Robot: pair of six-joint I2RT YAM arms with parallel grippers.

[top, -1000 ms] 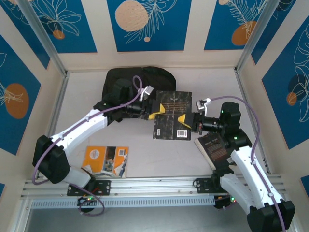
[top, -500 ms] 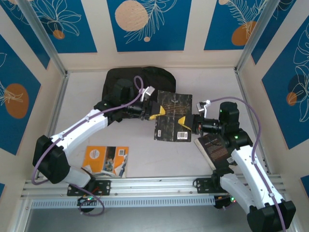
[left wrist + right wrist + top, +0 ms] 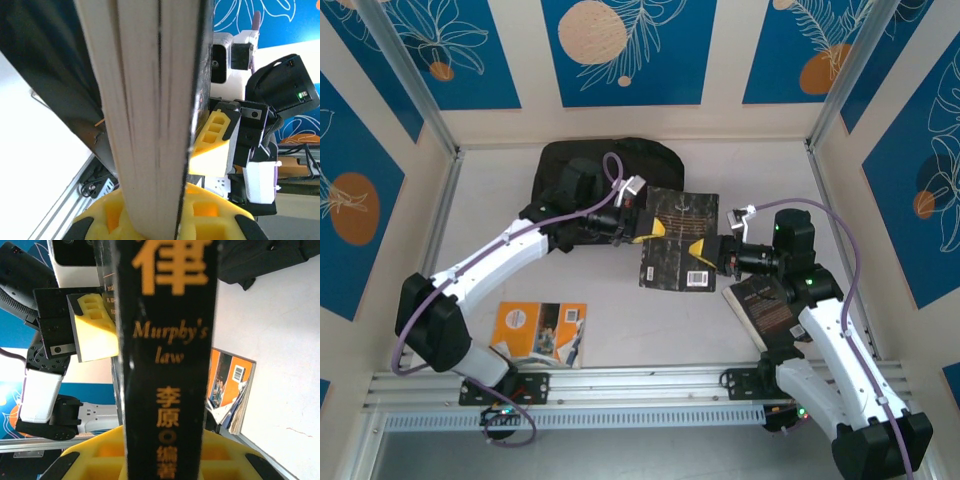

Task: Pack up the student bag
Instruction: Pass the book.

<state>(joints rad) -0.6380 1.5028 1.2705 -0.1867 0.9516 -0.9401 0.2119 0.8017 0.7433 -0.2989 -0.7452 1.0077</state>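
White table (image 3: 620, 320), bag (image 3: 570, 160) flat at far edge, long axis L-R, left gripper (image 3: 648, 228) & right gripper (image 3: 705, 250) both clamped on book (image 3: 678, 262), opposite edges

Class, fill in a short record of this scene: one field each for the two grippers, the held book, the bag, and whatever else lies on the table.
left gripper: shut on the black book, page-edge side
right gripper: shut on the same book, spine side
black book: held between both grippers
bag: at the far side of the table; open or zipped cannot be told
orange book: flat on the table, near the left arm's base
dark book: partly under the right arm
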